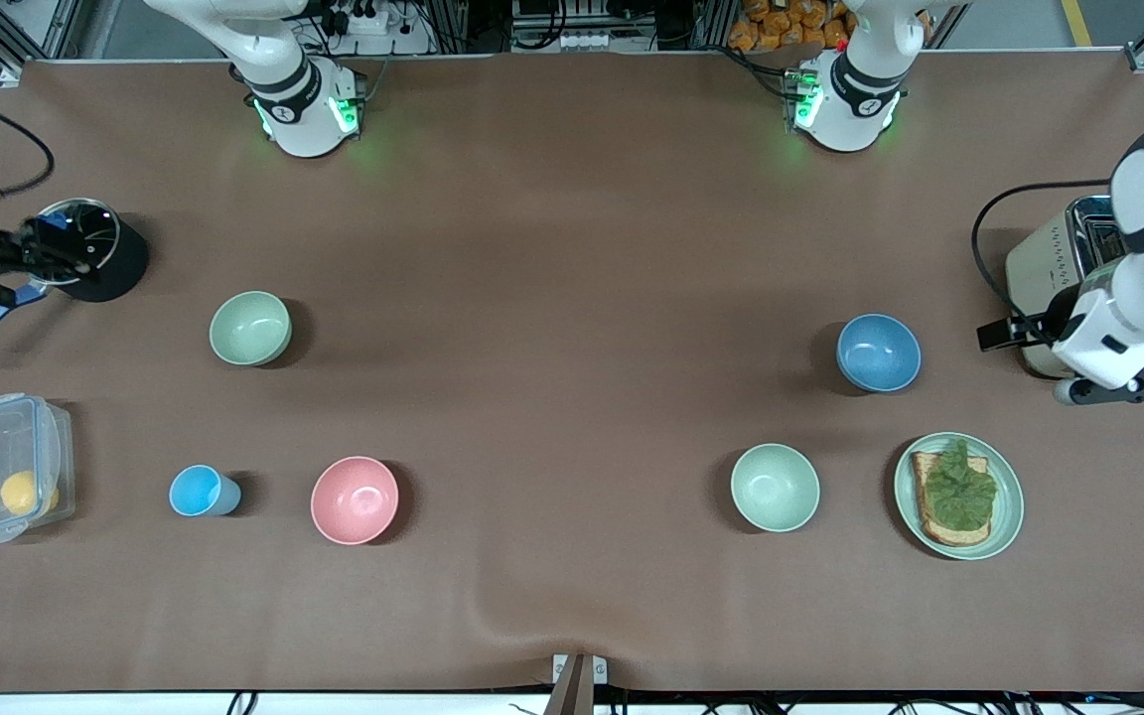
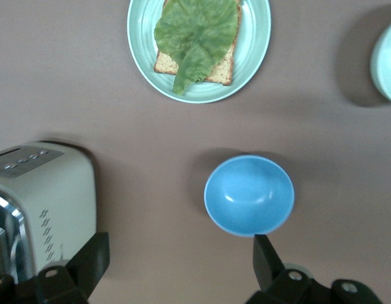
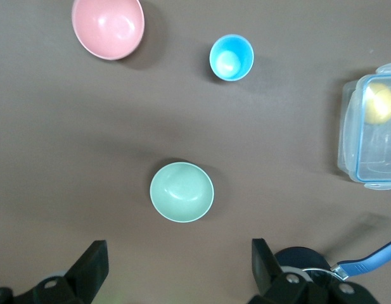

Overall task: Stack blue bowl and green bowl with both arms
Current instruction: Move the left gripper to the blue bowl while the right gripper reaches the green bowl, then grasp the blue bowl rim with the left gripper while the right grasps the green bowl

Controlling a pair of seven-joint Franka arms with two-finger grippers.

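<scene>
The blue bowl (image 1: 878,353) stands upright toward the left arm's end of the table and also shows in the left wrist view (image 2: 249,195). The sage-green bowl (image 1: 250,328) stands upright toward the right arm's end and also shows in the right wrist view (image 3: 182,192). My left gripper (image 1: 1128,385) hangs open and empty in the air beside the toaster, apart from the blue bowl; in its own view (image 2: 179,242) the jaws are wide apart. My right gripper (image 1: 41,253) hangs open and empty over the black pot's edge; in its own view (image 3: 177,246) the green bowl lies just ahead of the jaws.
A paler mint bowl (image 1: 775,487) and a green plate (image 1: 1011,506) with toast and lettuce lie nearer the front camera than the blue bowl. A toaster (image 1: 1054,263), a black pot (image 1: 120,263), a pink bowl (image 1: 355,500), a light-blue cup (image 1: 200,491) and a clear lidded box (image 1: 6,467) also stand on the table.
</scene>
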